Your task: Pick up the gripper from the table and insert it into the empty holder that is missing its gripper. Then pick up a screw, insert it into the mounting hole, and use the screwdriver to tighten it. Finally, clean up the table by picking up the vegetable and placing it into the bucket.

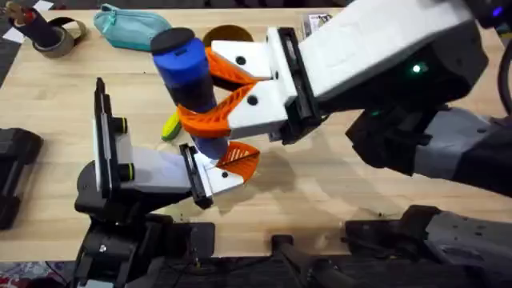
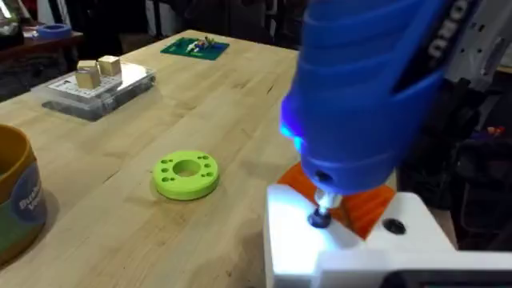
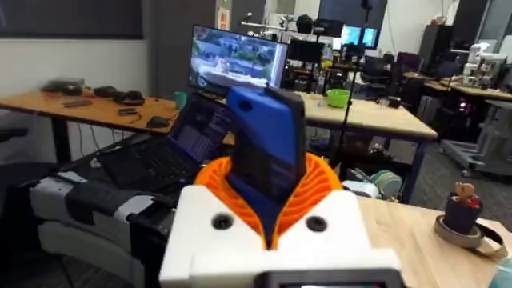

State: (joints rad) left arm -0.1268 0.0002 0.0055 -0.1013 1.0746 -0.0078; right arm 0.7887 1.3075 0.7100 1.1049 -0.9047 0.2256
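Note:
My right gripper reaches across from the right and is shut on the blue screwdriver, holding it upright between orange pads. The screwdriver's tip rests on a small dark screw in a white gripper piece with an orange pad at the end of my left arm. A blue light glows on the screwdriver body. The yellow-green vegetable lies on the table just left of the screwdriver. The orange-brown bucket stands at the back, partly behind the right gripper, and also shows as the bucket in the left wrist view.
A lime-green disc with a centre hole lies on the wood near the left gripper. A teal pouch and a tape roll sit at the back left. A clear box with wooden blocks and a green board lie farther off.

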